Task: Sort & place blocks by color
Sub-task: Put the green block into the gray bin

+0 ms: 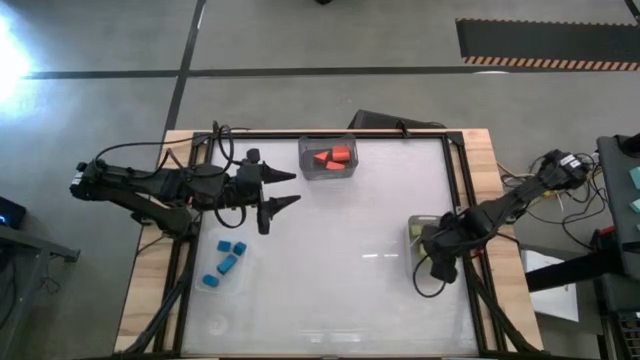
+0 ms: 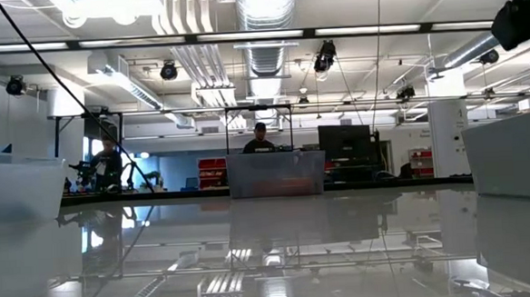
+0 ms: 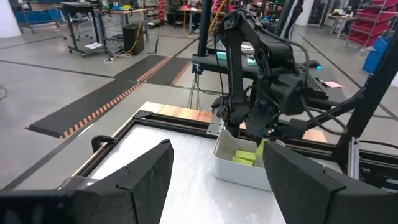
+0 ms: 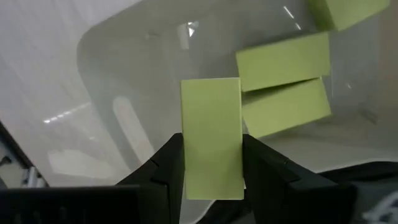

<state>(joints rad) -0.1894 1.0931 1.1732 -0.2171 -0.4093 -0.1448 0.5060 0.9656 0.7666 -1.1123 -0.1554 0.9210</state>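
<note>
A: Right gripper (image 4: 211, 163) clamped on a yellow-green block (image 4: 211, 134), poised over the clear bin (image 4: 124, 74) at the table's three o'clock, with like blocks (image 4: 283, 62) inside.

B: Risk?

A: An early release could bounce it off the rim. Left gripper (image 1: 283, 189) idles, fingers apart, nine o'clock side.

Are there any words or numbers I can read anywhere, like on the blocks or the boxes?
None can be read.
The yellow-green block in the right gripper is plain.
The orange-red blocks and blue blocks are plain too.
The clear bins show no label.
The far shelves in the low view are too small to tell.
</note>
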